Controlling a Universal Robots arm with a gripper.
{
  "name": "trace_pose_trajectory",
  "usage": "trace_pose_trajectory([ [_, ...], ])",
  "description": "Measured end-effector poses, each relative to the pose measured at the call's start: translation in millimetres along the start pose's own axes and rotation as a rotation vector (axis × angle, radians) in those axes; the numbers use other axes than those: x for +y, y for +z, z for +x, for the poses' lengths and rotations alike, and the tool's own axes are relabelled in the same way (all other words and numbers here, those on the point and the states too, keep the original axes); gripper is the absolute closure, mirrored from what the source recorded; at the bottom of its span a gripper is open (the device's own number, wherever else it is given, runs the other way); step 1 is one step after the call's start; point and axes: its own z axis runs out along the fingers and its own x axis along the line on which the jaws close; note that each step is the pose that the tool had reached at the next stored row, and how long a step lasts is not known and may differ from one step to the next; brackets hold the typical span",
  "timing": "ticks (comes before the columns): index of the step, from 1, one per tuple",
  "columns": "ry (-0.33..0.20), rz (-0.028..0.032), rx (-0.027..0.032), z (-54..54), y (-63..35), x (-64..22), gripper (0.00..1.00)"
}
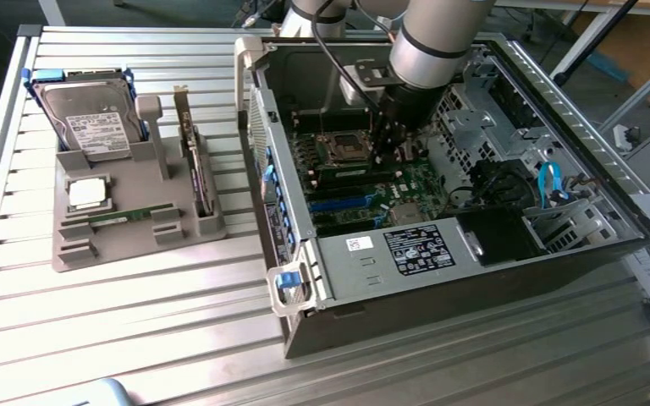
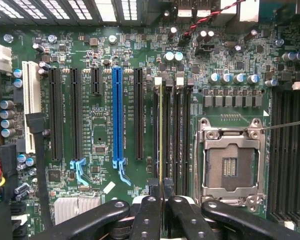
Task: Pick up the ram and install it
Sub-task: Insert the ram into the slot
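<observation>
Two sticks: the ram that I carry, seen edge-on as a thin yellow-green line, and its twin standing on its long edge in the grey tray.
Gripper: my gripper is pressed almost together, one finger on each face of the ram, pinching it by the long edge that faces away from the board.
Where the ram is: inside the computer case, lined up along one of the memory slots, between the long expansion slots and the processor socket. I cannot tell whether it has met the slot.
Handling: I judge it light, thin and stiff, but brittle. A twist or a skewed push could crack it or bend the slot. The best hold is mid-length on the flat faces, clear of the contact edge, with the stick kept upright.
Tray contents: hard drive, processor chip, expansion card standing on edge, and the twin.
Case contents: motherboard. The socket holds no chip, and the slots beside the ram look bare.
</observation>
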Motion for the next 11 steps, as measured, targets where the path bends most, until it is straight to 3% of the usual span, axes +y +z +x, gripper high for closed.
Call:
trace_pose_trajectory([
  [11,0.0,0.0,0.0,0.0,0.7,-3.4,0.88],
])
